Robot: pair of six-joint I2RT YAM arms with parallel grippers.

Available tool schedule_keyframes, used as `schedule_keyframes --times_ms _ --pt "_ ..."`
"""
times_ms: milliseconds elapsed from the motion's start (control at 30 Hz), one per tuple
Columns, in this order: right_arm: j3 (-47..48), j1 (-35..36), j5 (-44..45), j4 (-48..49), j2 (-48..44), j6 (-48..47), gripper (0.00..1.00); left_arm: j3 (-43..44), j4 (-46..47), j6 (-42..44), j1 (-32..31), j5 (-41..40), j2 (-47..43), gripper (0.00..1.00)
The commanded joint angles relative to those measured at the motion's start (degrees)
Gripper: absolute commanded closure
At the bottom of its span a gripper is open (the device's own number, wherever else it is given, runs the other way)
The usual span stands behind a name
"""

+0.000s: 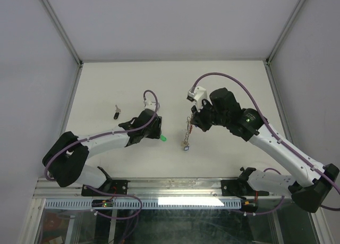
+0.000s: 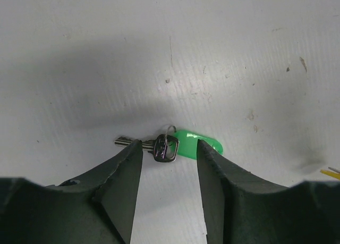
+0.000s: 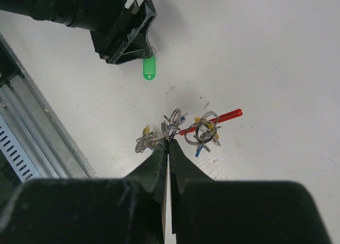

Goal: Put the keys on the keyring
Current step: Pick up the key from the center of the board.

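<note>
Now, left end effector [image 2: 169, 144]: open and down low over the white surface [image 1: 106, 84], its two dark fingers [image 2: 122, 180] apart with a gap between them.
What sits in that gap: the green-tagged key [image 2: 204, 144], lying flat. The metal blade pokes out past the left finger, a small split ring is in the middle, and the green plastic tag runs off behind the right finger. I see no pinch on it.
Right end effector [image 3: 168, 143]: closed tight, tips together, gripping the keyring [image 3: 204, 128] by one of its wire rings.
Look of the bunch from the right wrist: a tangle of silvery rings just beyond the tips. A straight red bar [image 3: 223, 116] sticks out to the right, and small blue and yellow bits are caught among the rings, too small to name.
Look of the bunch from above: a thin chain strings down from the right end effector toward the near edge, with the blue-framed tag [image 1: 185, 146] at its end. I cannot tell whether that end touches the surface.
Spacing: the green tag lies near the dangling tag, to its left and apart from it.
Loose item: a black-capped key [image 1: 117, 114] lies alone on the surface, beyond the left arm and well apart from the bunch.
</note>
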Motion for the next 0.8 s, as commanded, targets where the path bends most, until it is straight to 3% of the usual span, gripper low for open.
schedule_keyframes --times_ms 0,433,767 --pt "0.86 0.22 -0.55 2.93 -0.01 0.87 1.0 0.16 5.98 2.32 1.67 1.97 0.59 0.57" --pt "0.88 0.21 -1.56 3.27 0.87 1.31 1.0 -0.59 7.86 3.18 1.98 5.95 5.15 0.62" --pt "0.73 0.23 -2.19 3.61 1.33 1.73 1.0 -1.65 9.21 3.31 2.03 6.98 5.09 0.77"
